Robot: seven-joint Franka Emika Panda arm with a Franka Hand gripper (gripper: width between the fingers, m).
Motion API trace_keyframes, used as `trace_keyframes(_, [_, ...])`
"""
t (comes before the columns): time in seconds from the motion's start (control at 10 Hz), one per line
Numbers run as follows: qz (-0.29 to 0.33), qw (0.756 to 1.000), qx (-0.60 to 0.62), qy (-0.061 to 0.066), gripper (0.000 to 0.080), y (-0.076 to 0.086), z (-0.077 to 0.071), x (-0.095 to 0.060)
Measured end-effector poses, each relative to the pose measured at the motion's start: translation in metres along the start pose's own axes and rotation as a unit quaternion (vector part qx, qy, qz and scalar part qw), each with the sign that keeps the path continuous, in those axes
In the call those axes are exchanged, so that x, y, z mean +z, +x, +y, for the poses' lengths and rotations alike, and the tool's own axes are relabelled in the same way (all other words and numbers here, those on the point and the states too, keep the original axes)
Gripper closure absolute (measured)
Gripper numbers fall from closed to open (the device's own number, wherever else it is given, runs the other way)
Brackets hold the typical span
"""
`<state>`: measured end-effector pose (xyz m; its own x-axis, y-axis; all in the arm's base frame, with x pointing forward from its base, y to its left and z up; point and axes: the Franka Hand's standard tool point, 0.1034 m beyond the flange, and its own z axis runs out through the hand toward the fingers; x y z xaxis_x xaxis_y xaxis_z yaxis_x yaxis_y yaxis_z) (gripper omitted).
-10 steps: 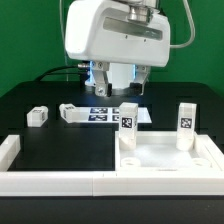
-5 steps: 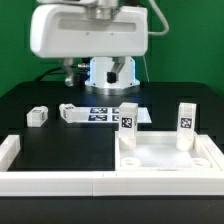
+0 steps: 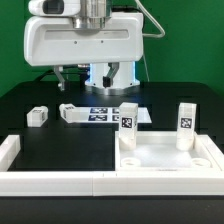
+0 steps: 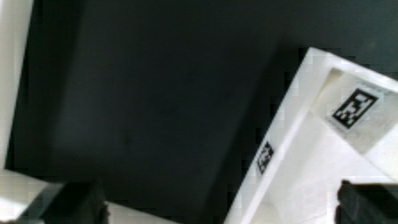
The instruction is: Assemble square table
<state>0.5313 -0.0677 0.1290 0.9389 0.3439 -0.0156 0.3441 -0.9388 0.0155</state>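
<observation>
Slab [image 3: 170, 158] is laid flat, rim up, at the exterior view's right. First leg [image 3: 129, 118] and second leg [image 3: 186, 117] are seen upright at its far corners, long axes vertical. The hand [image 4: 217, 203] is held spread, nothing gripped.

Glossy white rounded-box arm housing [image 3: 85, 42], grey metal joint [image 3: 88, 8] above, blue-lit base [image 3: 102, 73].

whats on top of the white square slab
Two short white tagged legs stand upright at far corners of the rimmed white plastic slab; how they join is hidden.
</observation>
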Motion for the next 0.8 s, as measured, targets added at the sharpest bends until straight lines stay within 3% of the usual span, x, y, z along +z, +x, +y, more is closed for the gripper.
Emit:
trace_keyframes(0.2, [-0.006, 1.000, 0.001, 0.003, 0.0151, -0.004, -0.002, 0.003])
trace_keyframes(0.3, [-0.051, 0.998, 0.002, 0.023, 0.0151, -0.025, -0.012, 0.014])
trace_keyframes(0.4, [-0.089, 0.996, -0.009, 0.031, 0.0151, -0.045, -0.017, 0.021])
trace_keyframes(0.6, [-0.207, 0.976, -0.011, 0.062, 0.0151, -0.099, -0.027, 0.047])
trace_keyframes(0.7, [-0.220, 0.973, -0.016, 0.063, 0.0151, -0.101, -0.029, 0.055])
trace_keyframes(0.8, [-0.239, 0.968, -0.020, 0.069, 0.0151, -0.098, -0.032, 0.050])
